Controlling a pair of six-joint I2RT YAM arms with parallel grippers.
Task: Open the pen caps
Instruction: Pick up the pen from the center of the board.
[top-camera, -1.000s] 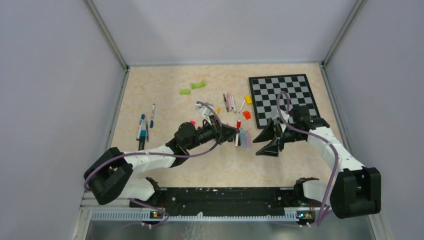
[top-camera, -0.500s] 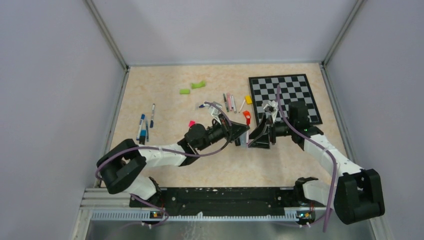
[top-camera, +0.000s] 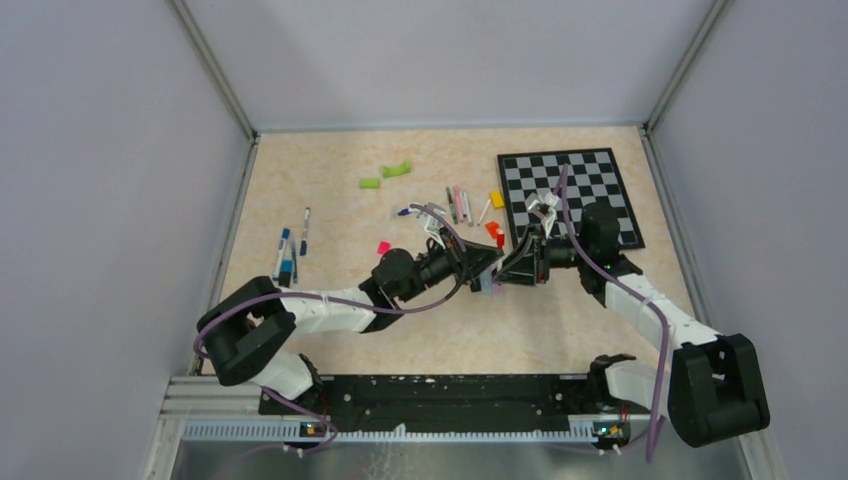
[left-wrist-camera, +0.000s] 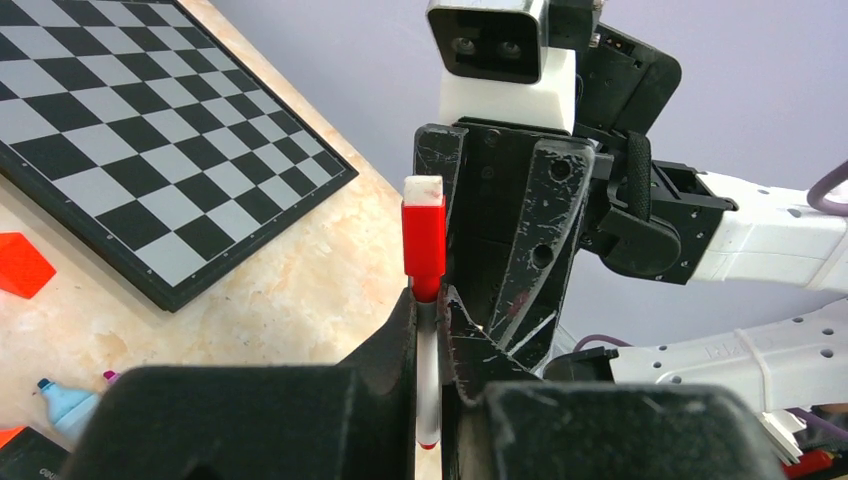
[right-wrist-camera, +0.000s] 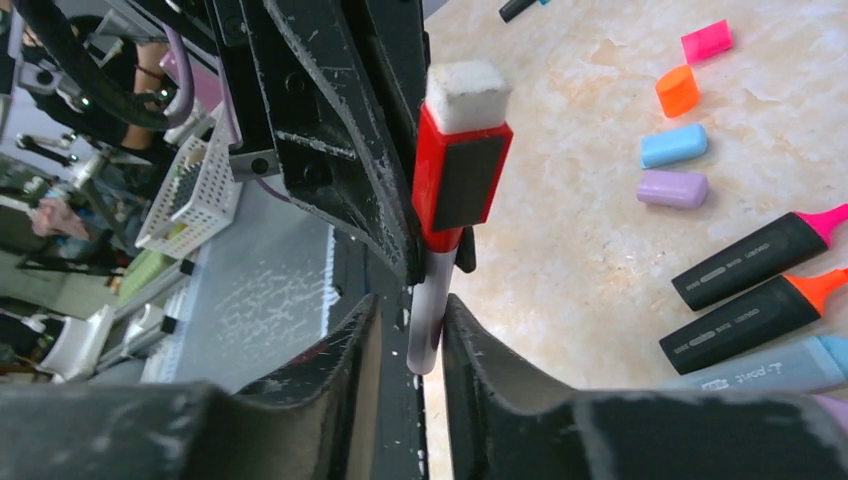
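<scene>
Fixed overhead camera, mounted above and behind the arm bases, looks down and away across the whole table (top-camera: 320, 200), from near edge to far wall. The left wrist camera sits tight behind the left gripper (left-wrist-camera: 430, 300) and faces right. The right wrist camera sits just as close behind the right gripper (right-wrist-camera: 412, 310) and faces back left. Both wrist views share the red-capped pen (left-wrist-camera: 424, 240) in close-up. The chessboard (top-camera: 575, 185) appears overhead and in the left wrist view.
</scene>
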